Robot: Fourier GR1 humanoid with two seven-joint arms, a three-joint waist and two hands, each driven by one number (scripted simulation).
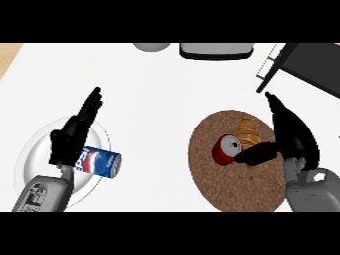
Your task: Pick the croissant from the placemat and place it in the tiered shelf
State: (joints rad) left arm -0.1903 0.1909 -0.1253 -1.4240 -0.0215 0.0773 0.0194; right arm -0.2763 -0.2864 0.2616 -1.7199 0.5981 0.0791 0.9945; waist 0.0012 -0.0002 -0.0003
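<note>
The golden croissant [249, 130] lies on the round brown cork placemat [224, 189] at the right. My right hand [294, 134] hovers over its right side, fingers straight and pointing away, thumb [255, 154] stretched left across the croissant's near end. Its fingers are not curled round the croissant. The black tiered shelf [319, 74] stands at the far right. My left hand [75, 130] rests open at the left, above a white plate, holding nothing.
A red soda can [224, 149] sits on the placemat just left of the croissant. A blue soda can [98, 162] lies on the white plate [36, 149]. A grey bowl [152, 46] and a white appliance [215, 50] stand at the far edge.
</note>
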